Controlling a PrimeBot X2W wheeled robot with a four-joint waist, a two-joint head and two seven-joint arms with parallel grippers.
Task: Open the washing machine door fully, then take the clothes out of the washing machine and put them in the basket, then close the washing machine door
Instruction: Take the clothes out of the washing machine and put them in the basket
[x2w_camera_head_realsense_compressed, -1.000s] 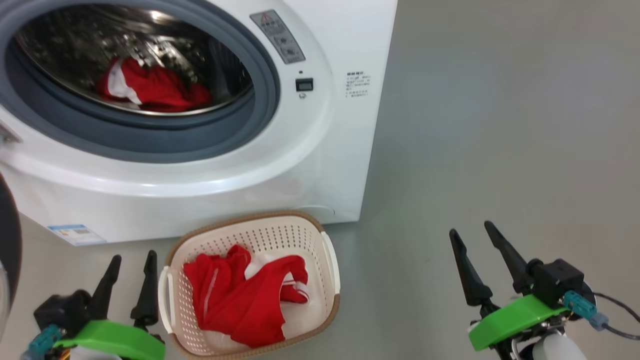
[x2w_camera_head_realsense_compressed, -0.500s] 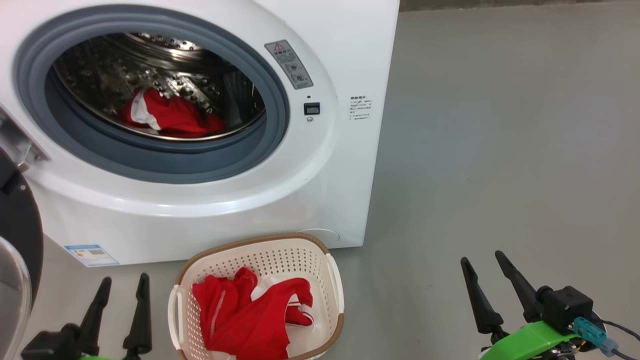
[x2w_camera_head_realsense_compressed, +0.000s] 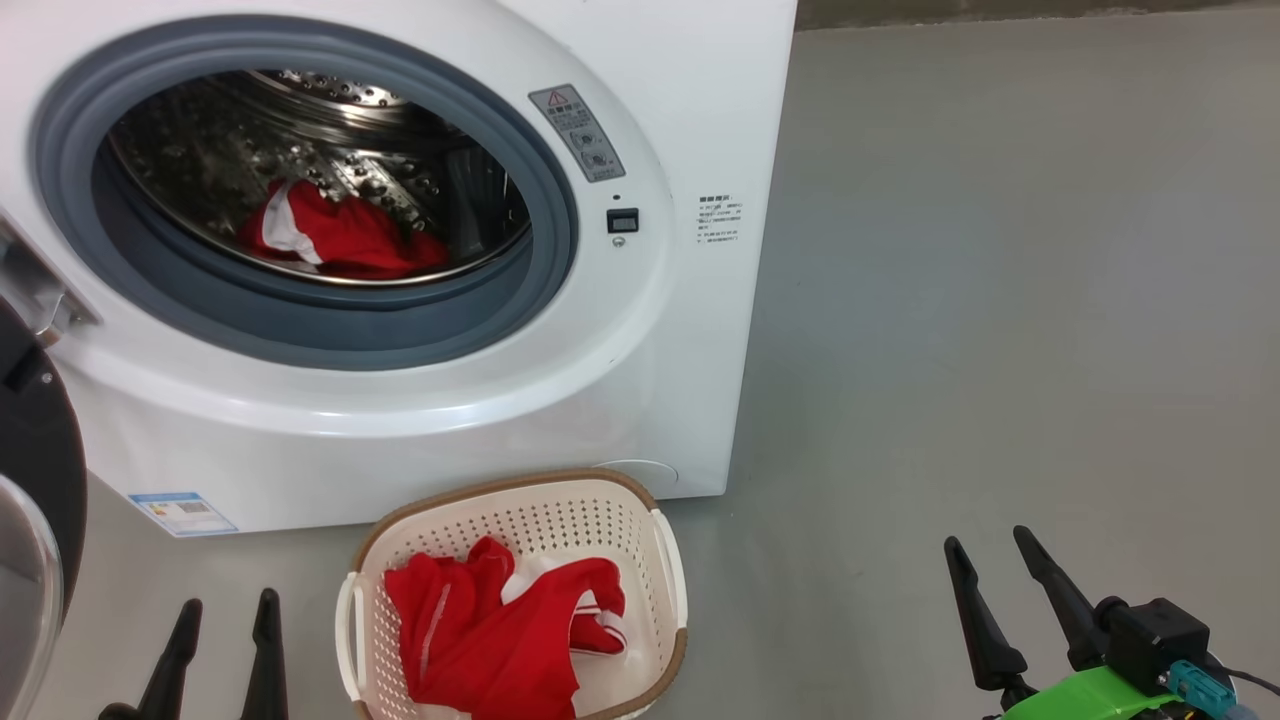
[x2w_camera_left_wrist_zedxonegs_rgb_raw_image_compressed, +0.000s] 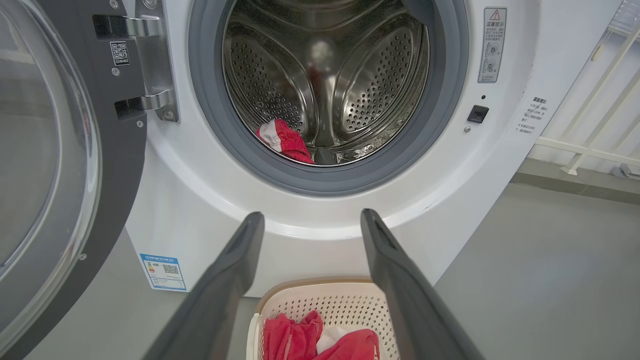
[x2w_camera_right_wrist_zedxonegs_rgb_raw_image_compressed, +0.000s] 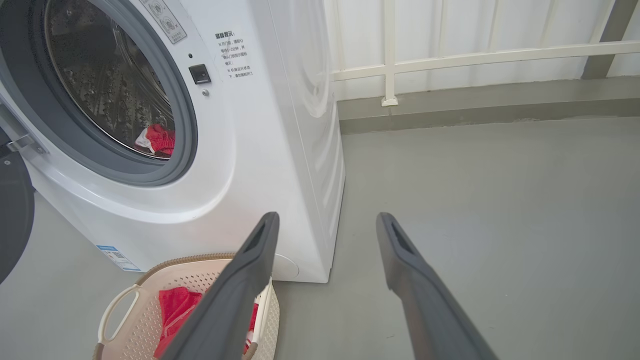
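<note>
The washing machine door (x2w_camera_left_wrist_zedxonegs_rgb_raw_image_compressed: 117, 165) is hanging swung open at nine o'clock of the washing machine (x2w_camera_head_realsense_compressed: 400, 440). The clothes (x2w_camera_head_realsense_compressed: 335, 235) are lying in two lots, one low in the steel drum and the other inside the basket (x2w_camera_head_realsense_compressed: 520, 482). The basket is sitting on the floor at six o'clock of the drum opening, just beside the machine's front. The left gripper (x2w_camera_head_realsense_compressed: 229, 600) is hovering at nine o'clock of the basket, and the right gripper (x2w_camera_head_realsense_compressed: 986, 538) is hovering well apart at three o'clock. Both are spreading their fingers wide, gripping nothing.

Laundry corner: washing machine (x2w_camera_head_realsense_compressed: 420, 440) on bare grey floor (x2w_camera_head_realsense_compressed: 1000, 300)
</note>
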